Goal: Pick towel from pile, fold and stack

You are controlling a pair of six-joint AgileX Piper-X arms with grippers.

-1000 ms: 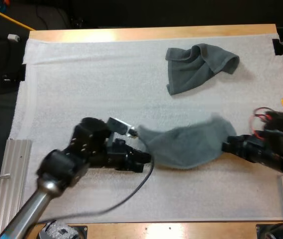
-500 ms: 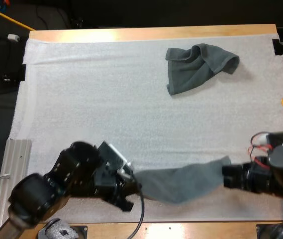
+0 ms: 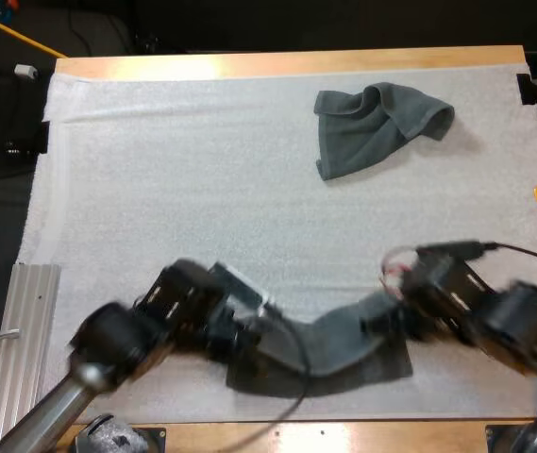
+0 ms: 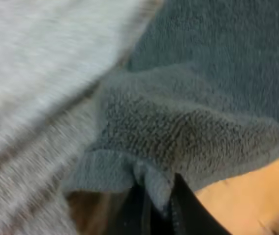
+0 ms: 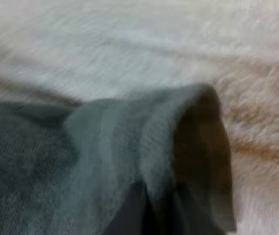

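A dark grey-green towel (image 3: pixel 329 344) hangs low between my two grippers near the mat's front edge, sagging in the middle with part of it lying on the mat. My left gripper (image 3: pixel 260 332) is shut on the towel's left corner; in the left wrist view the towel (image 4: pixel 188 127) bunches up right at the black fingers (image 4: pixel 178 205). My right gripper (image 3: pixel 381 321) is shut on the right corner, and the towel (image 5: pixel 119 142) folds over the fingers (image 5: pixel 129 210) in the right wrist view. A second crumpled towel (image 3: pixel 377 125) lies near the mat's back edge, just right of centre.
The white mat (image 3: pixel 174 189) covers most of the wooden table (image 3: pixel 277 64). A metal rail (image 3: pixel 18 340) runs along the left front side. Open mat lies between the two towels and to the left.
Both grippers have drawn closer together and moved a little forward. The towel, stretched between them before, now sags and partly rests on the mat.
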